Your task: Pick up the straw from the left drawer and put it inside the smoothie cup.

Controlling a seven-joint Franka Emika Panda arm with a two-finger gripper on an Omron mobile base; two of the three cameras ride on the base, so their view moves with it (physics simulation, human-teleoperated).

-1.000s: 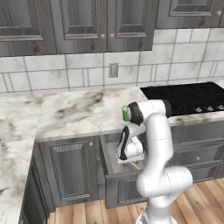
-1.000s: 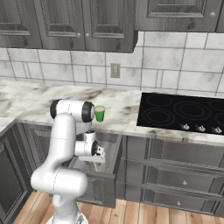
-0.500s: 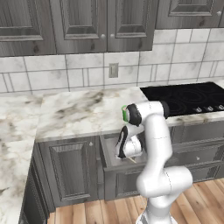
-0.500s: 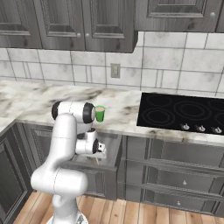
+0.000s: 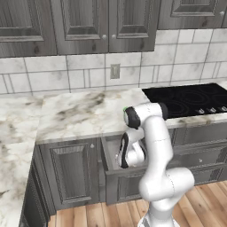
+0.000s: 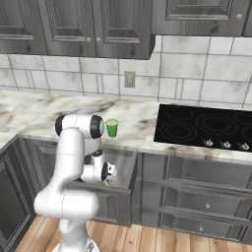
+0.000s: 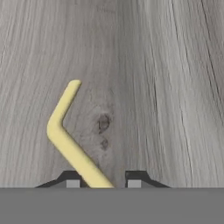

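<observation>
The straw (image 7: 65, 144) is pale yellow and bent at an elbow, and it lies flat on the grey wood-grain floor of the left drawer (image 7: 166, 87). Its lower leg runs between the two tips of my gripper (image 7: 103, 179), close to the left fingertip (image 7: 72, 180), with a gap to the right one. The jaws stand narrow but apart. In the base views the drawer (image 6: 115, 199) is pulled out under the counter and my hand (image 5: 126, 153) reaches down into it. The green smoothie cup (image 6: 112, 127) stands upright on the marble counter, just behind the arm's elbow.
A black cooktop (image 6: 202, 129) is set into the counter (image 5: 75, 115) to the right of the cup. Closed grey cabinet doors (image 5: 71, 170) flank the open drawer, with more drawers (image 6: 206, 202) under the cooktop. Wall cabinets hang above the tiled backsplash.
The fingers have drawn in from wide open to a narrow gap around the straw. The arm and hand have stayed low in the drawer.
</observation>
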